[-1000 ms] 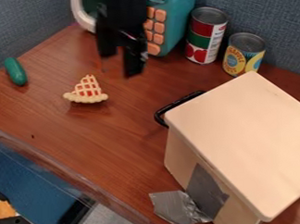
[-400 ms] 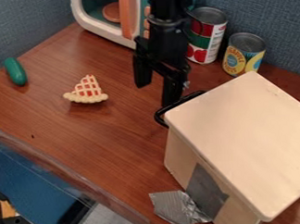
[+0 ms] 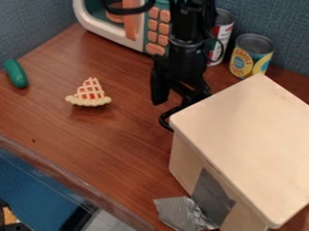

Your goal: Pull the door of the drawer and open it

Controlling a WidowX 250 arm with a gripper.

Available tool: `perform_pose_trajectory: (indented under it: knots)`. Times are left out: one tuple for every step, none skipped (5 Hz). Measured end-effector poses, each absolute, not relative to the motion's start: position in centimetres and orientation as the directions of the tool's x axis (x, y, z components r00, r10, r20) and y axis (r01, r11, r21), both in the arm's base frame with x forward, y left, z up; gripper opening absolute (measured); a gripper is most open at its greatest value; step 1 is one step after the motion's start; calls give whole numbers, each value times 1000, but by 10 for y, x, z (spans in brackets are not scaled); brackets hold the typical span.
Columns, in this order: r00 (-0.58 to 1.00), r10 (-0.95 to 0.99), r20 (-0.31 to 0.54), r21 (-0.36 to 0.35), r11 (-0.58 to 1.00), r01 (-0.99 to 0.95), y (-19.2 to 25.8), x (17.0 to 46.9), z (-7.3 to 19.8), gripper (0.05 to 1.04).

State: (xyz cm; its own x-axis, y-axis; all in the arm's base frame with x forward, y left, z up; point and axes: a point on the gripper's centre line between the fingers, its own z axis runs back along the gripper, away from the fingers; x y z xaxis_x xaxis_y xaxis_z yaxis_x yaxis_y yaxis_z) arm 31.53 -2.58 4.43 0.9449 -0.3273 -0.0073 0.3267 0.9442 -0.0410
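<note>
Black claw point(image 3: 179, 100) by the dark handle point(image 3: 164, 119) of the pale cabinet point(image 3: 247, 138)

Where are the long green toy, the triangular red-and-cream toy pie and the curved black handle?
Green toy point(image 3: 16, 74): camera view, its middle.
Toy pie point(image 3: 91, 94): camera view, its lattice.
Black handle point(image 3: 162, 119): camera view, its outer bend.

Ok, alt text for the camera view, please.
A black pincer, open, is at the black handle of a pale wooden drawer box. Behind stand two cans and a toy microwave; at image left, a toy pie slice and cucumber.
</note>
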Motion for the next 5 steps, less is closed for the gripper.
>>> perform_pose_trajectory:
  knots:
    - [943,-333,-14,-28,943,332,-25,320,37,945]
    - [943,-330,-37,-5,944,330,-20,320,28,655]
    - [941,-336,-48,5,942,336,-11,322,24,351]
    - [938,-342,-50,23,939,343,1,327,24,166]
    - [945,-322,-60,27,946,324,20,334,25,132]
